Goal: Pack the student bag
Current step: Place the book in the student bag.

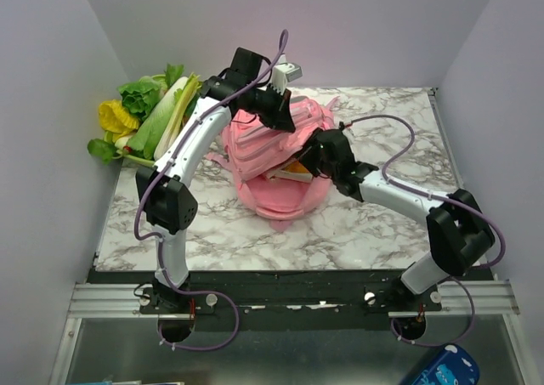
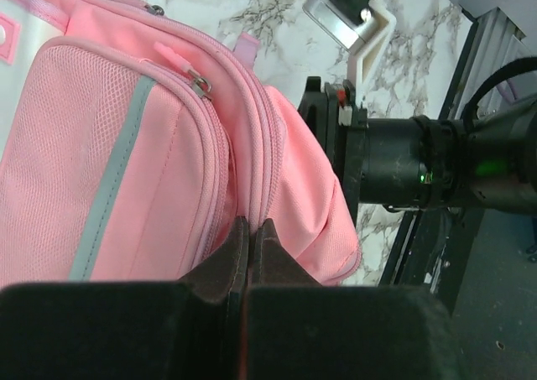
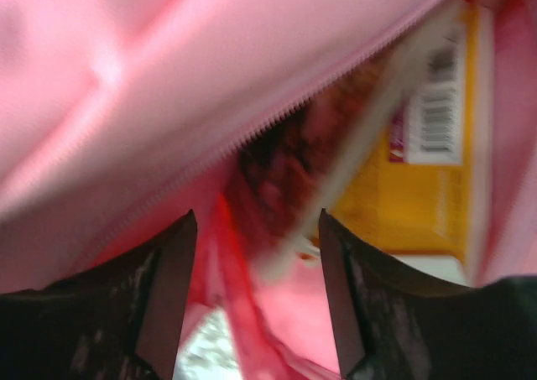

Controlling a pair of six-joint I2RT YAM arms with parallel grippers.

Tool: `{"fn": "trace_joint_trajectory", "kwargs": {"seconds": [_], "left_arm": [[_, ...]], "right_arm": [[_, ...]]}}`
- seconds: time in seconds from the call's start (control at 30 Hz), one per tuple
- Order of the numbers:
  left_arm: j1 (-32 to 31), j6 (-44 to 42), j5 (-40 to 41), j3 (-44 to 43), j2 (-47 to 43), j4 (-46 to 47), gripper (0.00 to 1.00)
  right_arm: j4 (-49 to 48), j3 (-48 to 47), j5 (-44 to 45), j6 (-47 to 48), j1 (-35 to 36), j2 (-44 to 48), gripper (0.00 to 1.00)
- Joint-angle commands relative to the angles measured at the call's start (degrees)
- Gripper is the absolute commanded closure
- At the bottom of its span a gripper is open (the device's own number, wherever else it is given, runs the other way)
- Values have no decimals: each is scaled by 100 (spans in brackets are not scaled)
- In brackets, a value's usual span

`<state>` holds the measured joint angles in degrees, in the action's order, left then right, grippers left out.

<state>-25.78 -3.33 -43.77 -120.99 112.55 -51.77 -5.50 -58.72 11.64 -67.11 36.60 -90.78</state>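
Marble table; student bag lies mid-table, mouth toward the right arm. Right gripper is at that mouth, fingers spread wide, nothing between them. Yellow book with a barcode sits inside just ahead. Left gripper is on the bag's far upper side, fingers pinched tight on a zipper seam. Leafy vegetables are piled in the far-left corner.

Pink student bag mid-table, flap lifted, seemingly unzipped (grey strip).
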Motion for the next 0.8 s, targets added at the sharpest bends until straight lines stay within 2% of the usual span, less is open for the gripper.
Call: {"fn": "trace_joint_trajectory", "kwargs": {"seconds": [0.0, 0.07, 0.1, 0.23, 0.33, 0.43, 0.57, 0.6, 0.67, 0.77], "left_arm": [[-234, 316, -852, -170, -305, 465, 100], [-313, 553, -826, -337, -225, 571, 99], [-435, 570, -818, -451, -103, 554, 99], [-910, 562, -677, -969, 188, 519, 97], [-1209, 562, -616, -988, 346, 536, 93], [-1376, 518, -572, -988, 469, 536, 92], [-1377, 475, -362, -1032, 627, 563, 89], [-1368, 370, -326, -997, 654, 571, 89], [-1377, 368, -255, -769, 636, 676, 80], [-1368, 140, -185, -522, 697, 773, 77]], "right_arm": [[83, 945, 225, 637, 181, 753, 27], [390, 1221, 103, 1083, 190, 1131, 22], [931, 1370, 119, 1208, 216, 1507, 22], [1840, 1906, 409, 1630, 295, 2616, 22], [2402, 2206, 602, 1728, 304, 3572, 19], [2773, 2601, 621, 1544, 304, 4285, 21], [2993, 3094, 305, 1280, 347, 4656, 30], [3080, 3147, 347, 1297, 557, 4666, 30], [3177, 3103, 470, 1428, 847, 4727, 31], [3186, 3007, 559, 1700, 1384, 4868, 33]]}}
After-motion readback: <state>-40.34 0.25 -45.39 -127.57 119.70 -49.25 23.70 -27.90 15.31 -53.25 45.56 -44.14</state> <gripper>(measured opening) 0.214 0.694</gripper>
